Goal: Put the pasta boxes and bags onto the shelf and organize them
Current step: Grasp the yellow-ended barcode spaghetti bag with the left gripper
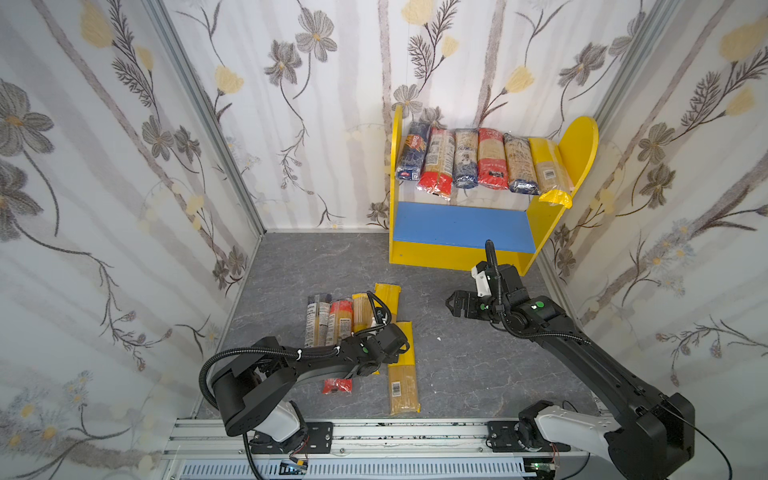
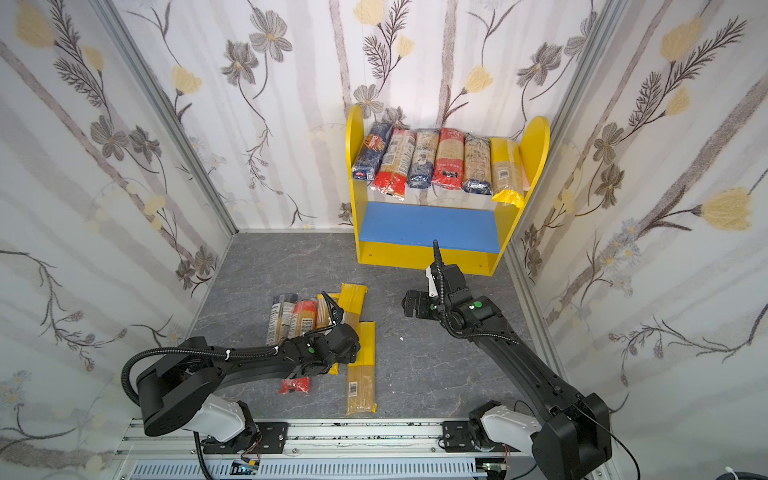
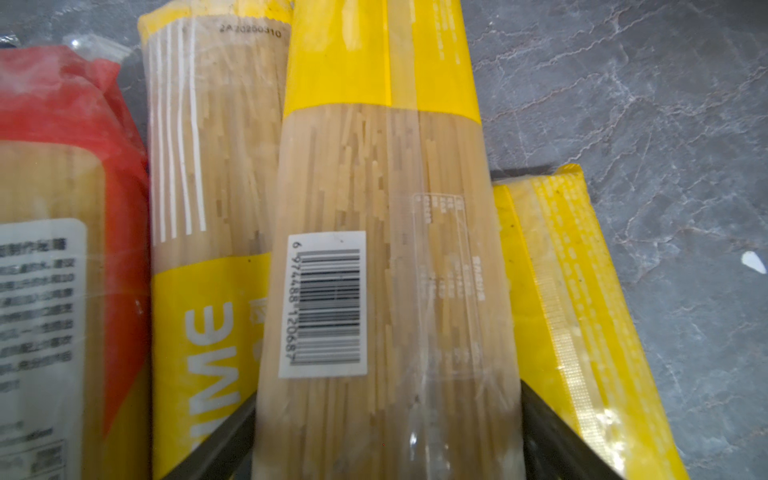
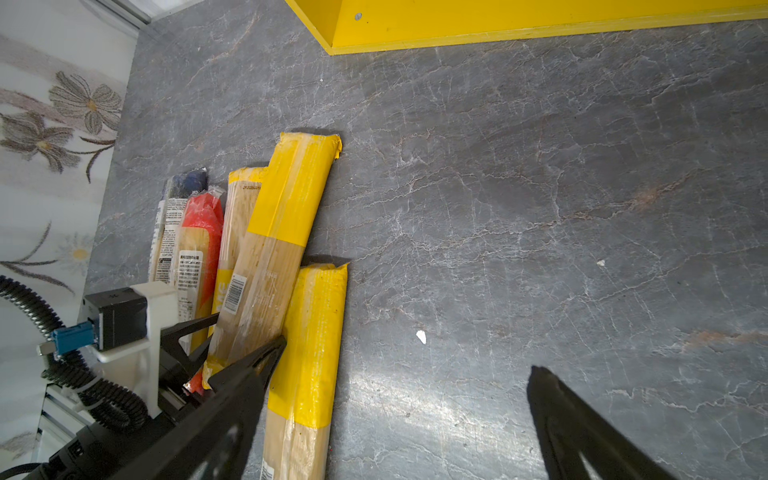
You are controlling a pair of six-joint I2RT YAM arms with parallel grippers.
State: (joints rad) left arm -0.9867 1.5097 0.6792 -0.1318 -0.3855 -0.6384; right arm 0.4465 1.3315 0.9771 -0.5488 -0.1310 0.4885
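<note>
- My left gripper (image 3: 386,395): jaws set astride the barcode packet (image 3: 374,249), one finger along each long edge; whether they already press it I cannot tell; the hold is taken across the narrow width, presumably the only span the jaws can cover.
- Between the jaws: the barcode packet, lying on the floor (image 3: 623,124) and seemingly riding a little over its neighbours; being uppermost, it is the sensible one to lift first.
- Just outside one finger: the striped packet (image 3: 208,166), touching the barcode packet; beyond it the red-ended packet (image 3: 62,166); farthest out on that side, the dark-ended packet (image 1: 318,316).
- Just outside the other finger: the second yellow packet (image 3: 573,311), close enough that the finger may nudge it.
- My right gripper (image 4: 409,355): jaws wide, nothing between them but floor; it hovers apart from the pile, on the shelf side, probably held clear of the pick.
- Beyond the right gripper: the shelf (image 1: 577,141); six shelved packets (image 1: 465,162) lie side by side on the upper board, ends toward me, filling its width; the blue lower board (image 1: 461,226) holds none, so I judge that the five floor packets belong there.
</note>
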